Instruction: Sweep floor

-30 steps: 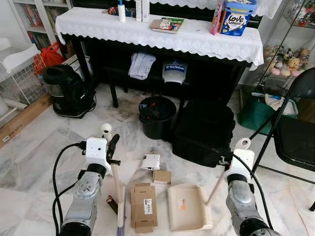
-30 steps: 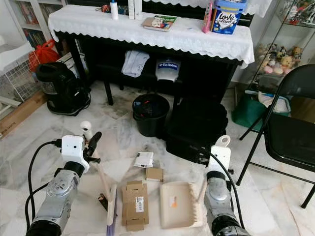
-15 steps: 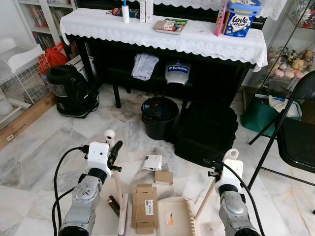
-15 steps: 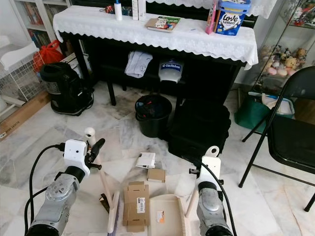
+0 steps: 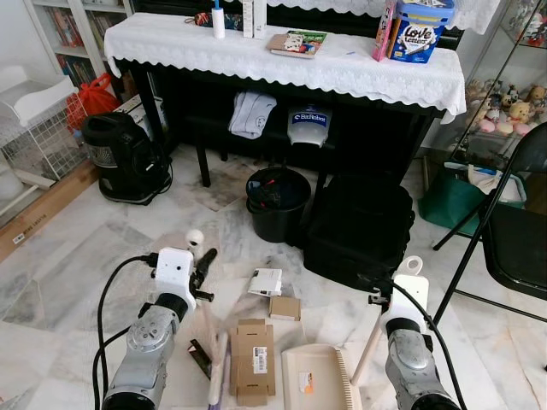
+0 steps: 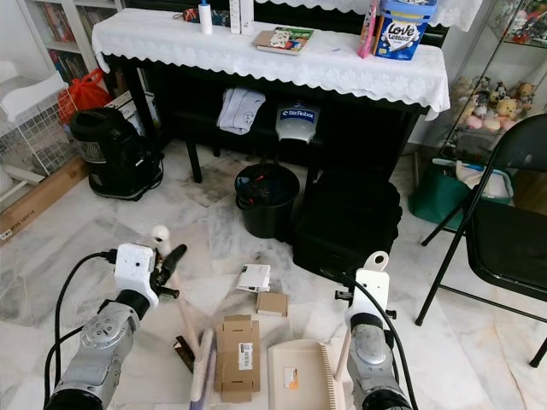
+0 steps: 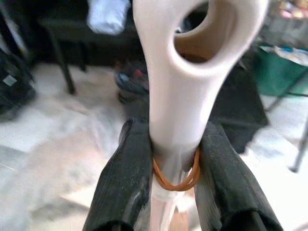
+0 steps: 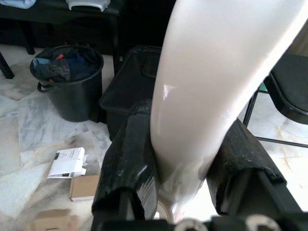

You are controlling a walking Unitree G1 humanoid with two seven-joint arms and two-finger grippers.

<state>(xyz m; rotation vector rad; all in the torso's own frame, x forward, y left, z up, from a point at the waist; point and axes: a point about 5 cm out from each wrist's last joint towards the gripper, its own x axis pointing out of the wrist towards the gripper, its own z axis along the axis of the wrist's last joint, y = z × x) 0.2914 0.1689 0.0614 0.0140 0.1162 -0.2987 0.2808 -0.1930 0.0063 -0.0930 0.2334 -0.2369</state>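
Left gripper (image 7: 173,159) is clamping the broom handle (image 7: 180,86); right gripper (image 8: 185,159) is gripping the dustpan handle (image 8: 211,82). Broom head (image 5: 218,376) is sitting beside the flattened carton (image 5: 252,359), dustpan (image 5: 316,380) cut off below. Risk: carton jamming at the pan lip; small box (image 5: 285,307) and white packet (image 5: 266,282) are lying farther off.

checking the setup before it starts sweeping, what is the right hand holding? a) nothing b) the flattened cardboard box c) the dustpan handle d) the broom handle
c: the right hand has its fingers clamped on a cream handle that runs down to the dustpan on the floor, while the broom is in the left hand.
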